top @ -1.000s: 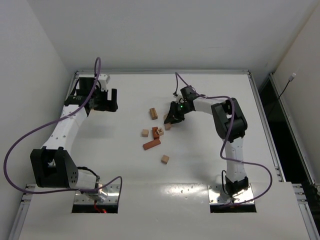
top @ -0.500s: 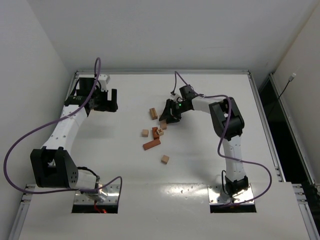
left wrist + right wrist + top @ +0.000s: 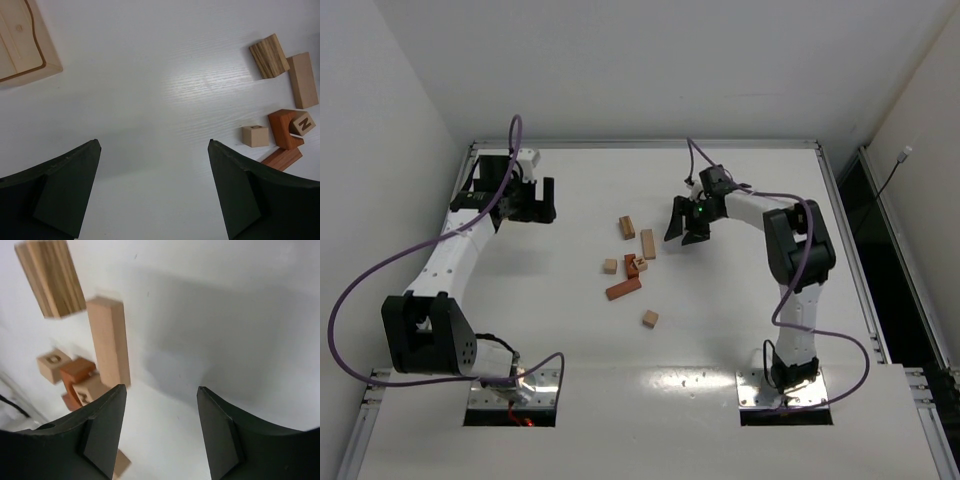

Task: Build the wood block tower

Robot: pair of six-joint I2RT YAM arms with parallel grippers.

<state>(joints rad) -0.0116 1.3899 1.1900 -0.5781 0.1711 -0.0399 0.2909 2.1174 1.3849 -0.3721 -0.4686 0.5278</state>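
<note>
Several wood blocks lie loose mid-table: a striped block [image 3: 627,227], a tan bar [image 3: 647,244], a small tan cube [image 3: 610,266], a reddish block [image 3: 631,267] with a lettered cube [image 3: 641,265] against it, a reddish bar [image 3: 623,289] and a lone tan cube [image 3: 649,318]. No tower shows in any view. My right gripper [image 3: 685,232] is open and empty, just right of the tan bar [image 3: 110,340]; it also shows in the right wrist view [image 3: 161,388]. My left gripper [image 3: 532,205] is open and empty at the far left, well apart from the blocks [image 3: 270,49].
A flat pale wooden tray [image 3: 20,45] lies beyond my left gripper [image 3: 154,144]. A raised rail [image 3: 645,145] runs along the table's back edge. Purple cables hang from both arms.
My right gripper pushed the tan bar left, toward the striped block, and drew back to the right, open. The left arm has not moved.
</note>
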